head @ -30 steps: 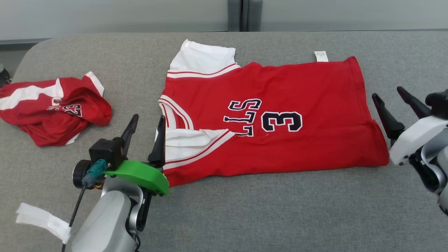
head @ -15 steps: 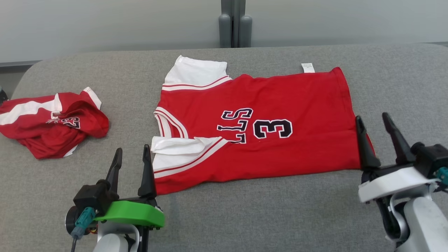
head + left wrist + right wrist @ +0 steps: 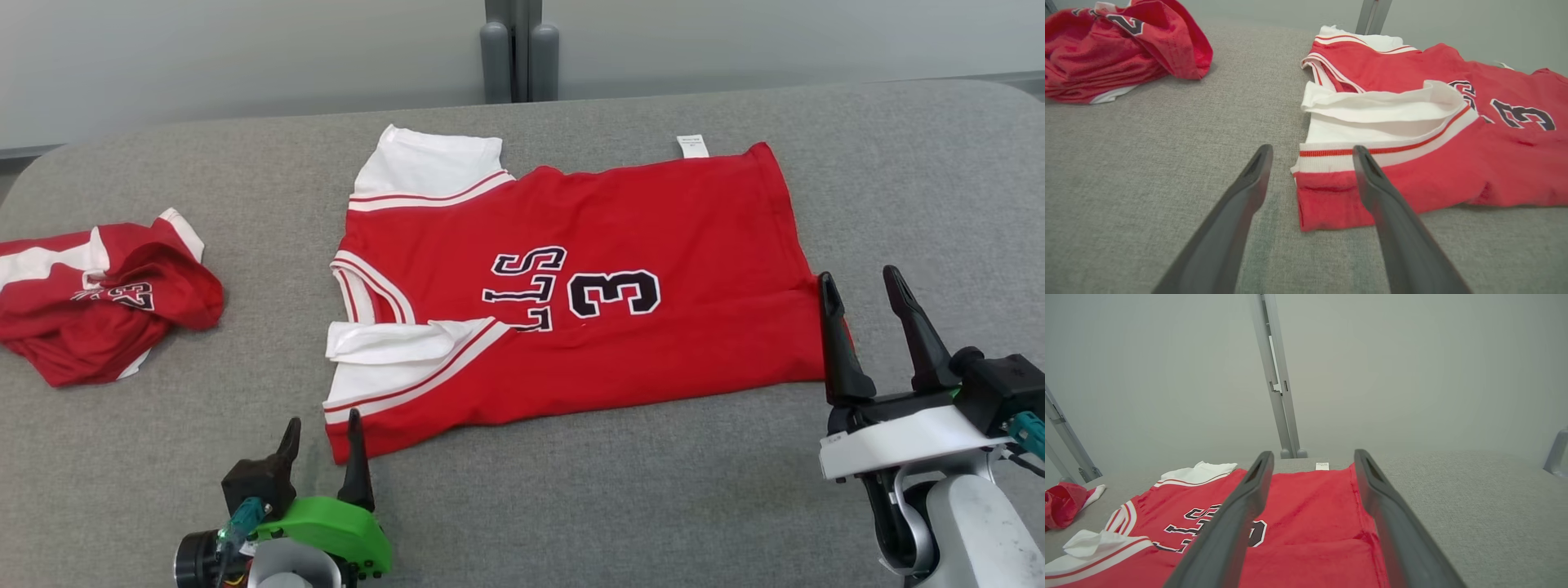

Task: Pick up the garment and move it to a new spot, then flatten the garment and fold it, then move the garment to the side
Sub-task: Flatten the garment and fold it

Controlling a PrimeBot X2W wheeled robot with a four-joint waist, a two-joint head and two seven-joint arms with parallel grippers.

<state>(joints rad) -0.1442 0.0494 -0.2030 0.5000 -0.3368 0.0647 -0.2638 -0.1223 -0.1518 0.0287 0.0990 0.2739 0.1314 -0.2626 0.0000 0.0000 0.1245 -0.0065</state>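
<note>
**Position of the work.** The jersey [image 3: 571,286] lies spread face up near the middle of the grey table [image 3: 653,506], collar to the left and hem to the right. The far sleeve [image 3: 424,163] lies flat. The near sleeve [image 3: 392,343] is doubled back onto the chest, and one loose flap of it stands proud. A crease runs along the near part of the body toward the hem.

**Grippers.** The left gripper [image 3: 323,420] sits at the near left corner of the jersey with jaws apart and nothing between them. In the left wrist view one finger lies over the red corner and the other over bare table. The right gripper [image 3: 859,275] stands at the near right hem corner, also with jaws apart and empty. Whether the left one touches the cloth cannot be told; the right one is clear of it.

**Assessment.** One gripper at each near corner suits taking the near edge in both at once, probably to fold it toward the far side. Flattening appears largely done, apart from the near sleeve.

**Surroundings and obstructions.** A second, crumpled red garment [image 3: 98,302] lies at the far left, well apart from the jersey and out of the way. A white label [image 3: 691,145] sticks out past the far edge of the jersey. A grey post [image 3: 513,49] rises behind the table and is clear of the work. The raised sleeve flap is the one risk, since it may bunch under a fold.
</note>
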